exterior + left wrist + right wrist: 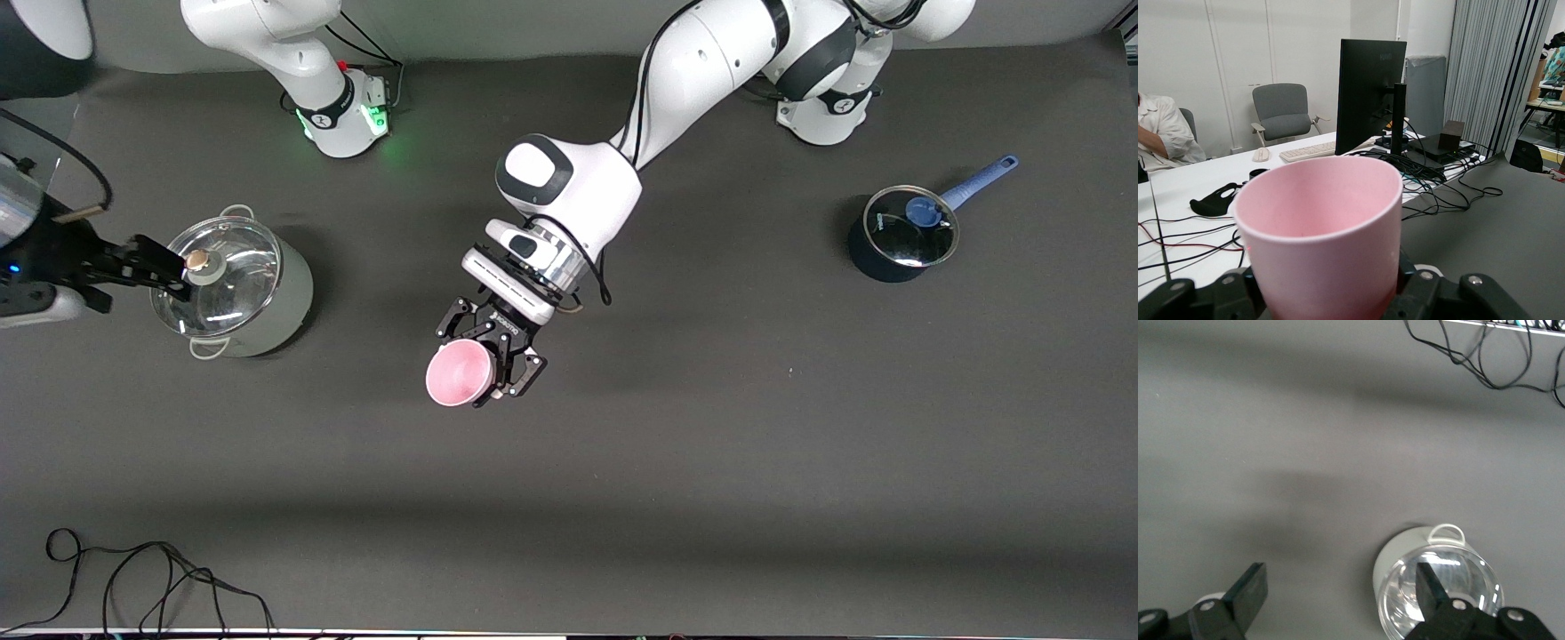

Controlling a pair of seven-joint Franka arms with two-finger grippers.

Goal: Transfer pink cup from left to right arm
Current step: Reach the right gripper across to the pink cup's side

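Cup [1319, 233] in left tool [492, 356], monitor [1369, 93] visible

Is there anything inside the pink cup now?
The pink cup, held by the left gripper above the table, shows only bare pink inner walls. Its bottom is hidden in the left wrist view.

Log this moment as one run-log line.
left hand: shut on pink cup, above mid-table | right hand: open, over grey pot | handover: not yet done

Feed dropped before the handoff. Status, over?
Left gripper shut on the cup, mid-table, in the air. Right gripper open above the grey pot. Nothing between them.
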